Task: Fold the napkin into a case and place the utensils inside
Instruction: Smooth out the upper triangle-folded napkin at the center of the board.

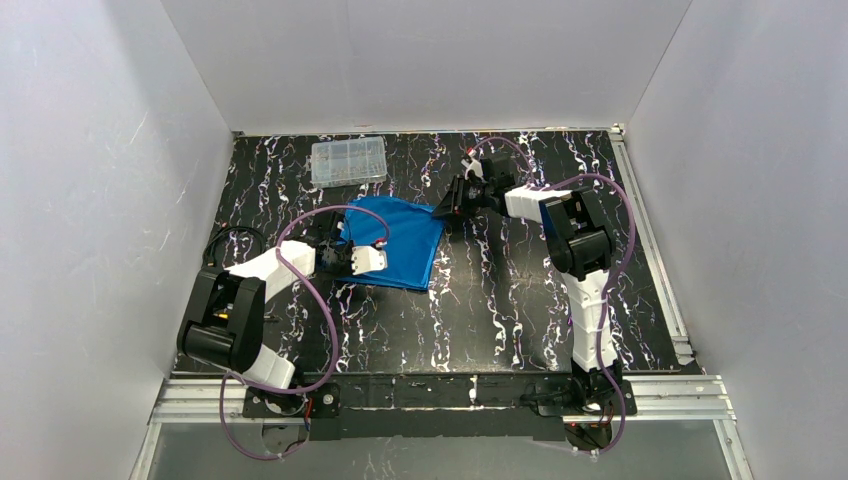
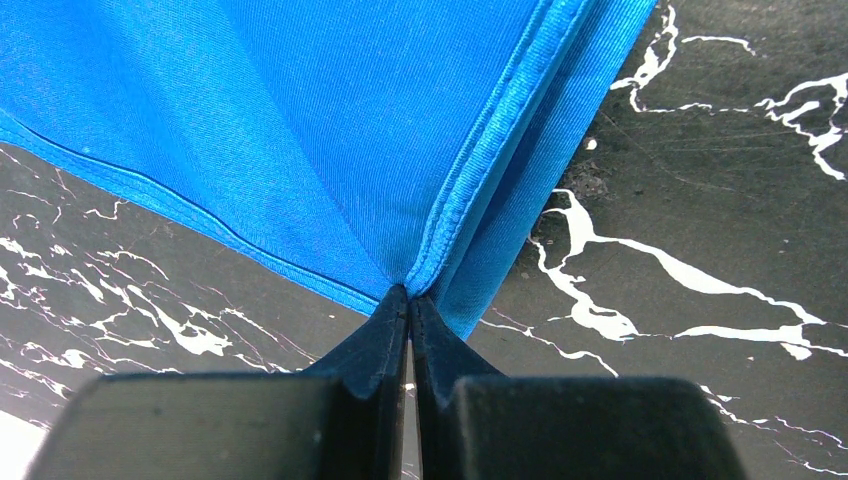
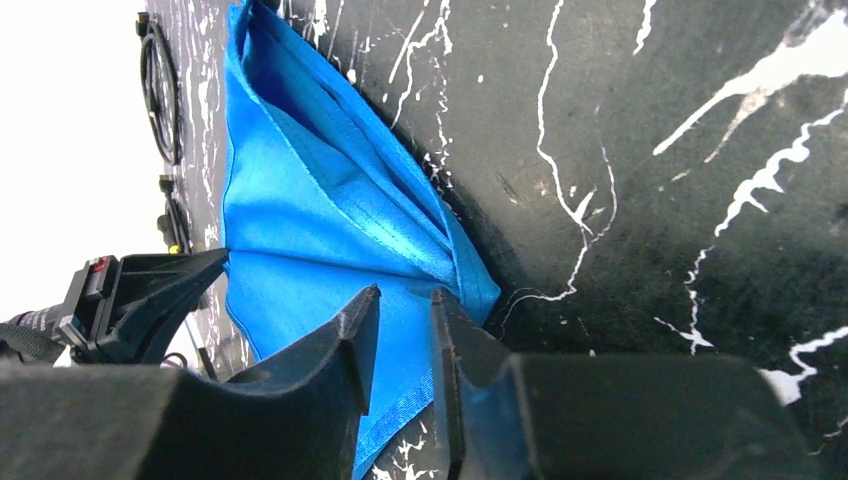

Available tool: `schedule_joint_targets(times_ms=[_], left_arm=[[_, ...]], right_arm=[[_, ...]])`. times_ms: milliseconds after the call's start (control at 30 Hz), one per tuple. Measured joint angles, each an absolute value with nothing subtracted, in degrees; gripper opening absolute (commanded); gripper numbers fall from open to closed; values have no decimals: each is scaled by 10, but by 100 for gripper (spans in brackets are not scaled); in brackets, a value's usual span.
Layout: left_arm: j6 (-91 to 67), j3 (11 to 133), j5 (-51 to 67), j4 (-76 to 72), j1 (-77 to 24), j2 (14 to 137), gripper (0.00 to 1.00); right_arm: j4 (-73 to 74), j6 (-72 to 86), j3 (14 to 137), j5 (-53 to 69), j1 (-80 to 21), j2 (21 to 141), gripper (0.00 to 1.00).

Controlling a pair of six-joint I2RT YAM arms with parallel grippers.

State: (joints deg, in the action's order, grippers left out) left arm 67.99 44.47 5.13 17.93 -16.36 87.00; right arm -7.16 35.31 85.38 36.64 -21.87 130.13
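The left gripper (image 2: 410, 300), at lower centre, is clamped on the napkin's (image 2: 300, 120) hemmed corner. The right gripper (image 3: 405, 295) is held slightly parted beside another corner, and table (image 3: 650, 200) is exposed rightward.

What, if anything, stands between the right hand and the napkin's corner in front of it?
Nothing visible does. The right hand sits at the far right corner of the napkin, jaws slightly apart, with cloth showing in the gap. The clear compartment box lies off to the back left, out of the way.
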Motion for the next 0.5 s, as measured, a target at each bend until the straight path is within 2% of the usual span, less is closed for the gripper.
schedule_joint_targets(times_ms=[133,267,433,500], left_arm=[[680,445,50,180,-165,870,0],[680,445,48,180,-166,870,0],[679,445,48,180,-166,870,5],[679,445,48,179,-166,870,12]], right_arm=[[-88,361,854,367,-219,1294,36],[-99,366,854,366,-226,1274,28],[-123,369,843,366,-255,1256,24],[-125,370,835,367,-268,1258,24]])
